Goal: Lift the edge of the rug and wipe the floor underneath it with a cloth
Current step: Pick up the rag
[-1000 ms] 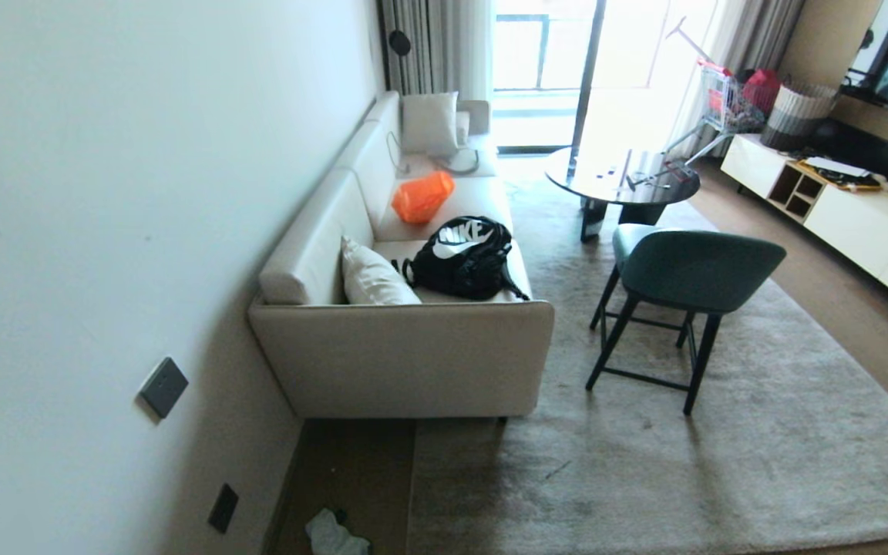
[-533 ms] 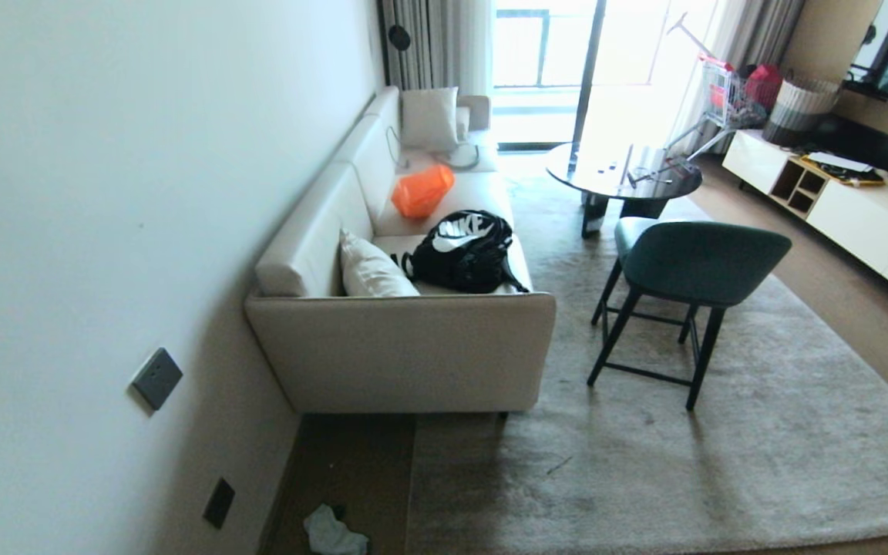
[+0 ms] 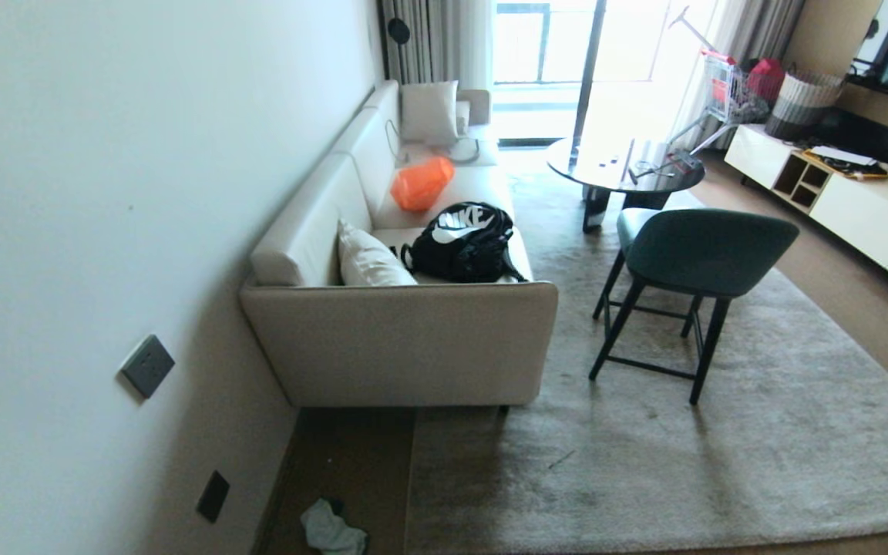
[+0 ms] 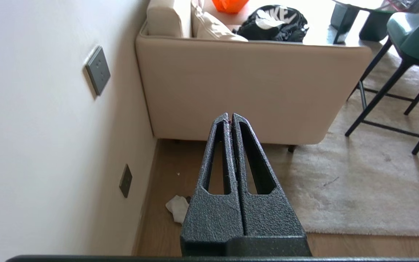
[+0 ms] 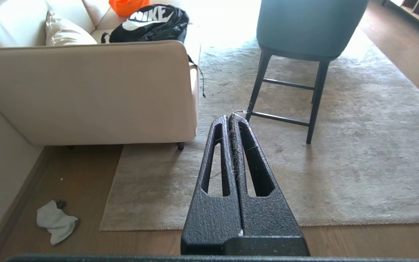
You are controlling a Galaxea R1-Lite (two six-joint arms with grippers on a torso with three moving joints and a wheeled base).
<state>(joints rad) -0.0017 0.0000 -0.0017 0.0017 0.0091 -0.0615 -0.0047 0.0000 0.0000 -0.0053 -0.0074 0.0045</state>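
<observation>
The left claw (image 4: 232, 115) was seen pressed closed, its two fingers meeting along their length, and nothing was gripped by it. The right claw (image 5: 230, 117) was likewise closed and empty, with a few stray fibres caught along the seam between its fingers. Neither claw was caught in the head view.

The cloth (image 5: 56, 221) was found crumpled on the floor (image 5: 75, 171), well apart from the right claw and off to its left, close to the skirting of the wall (image 3: 105, 193). From the left claw it was seen lower and to the left of the fingers, partly hidden behind them (image 4: 177, 208). In the head view it was placed at the lower edge, on the bare strip of planks between wall and rug (image 3: 330, 529).

The rug edge (image 5: 112, 189) was laid flat on the floor, its straight border running away from the claws towards the sofa (image 3: 398, 347), and its square corner (image 5: 102, 228) was set between the cloth and the right claw. The rug (image 3: 683, 462) was spread ahead of and below both claws. A green chair (image 3: 694, 258) was stood on it ahead of the right claw, and a black backpack (image 3: 465, 240) and an orange bag (image 3: 421, 183) were laid on the sofa seat, far beyond both claws
</observation>
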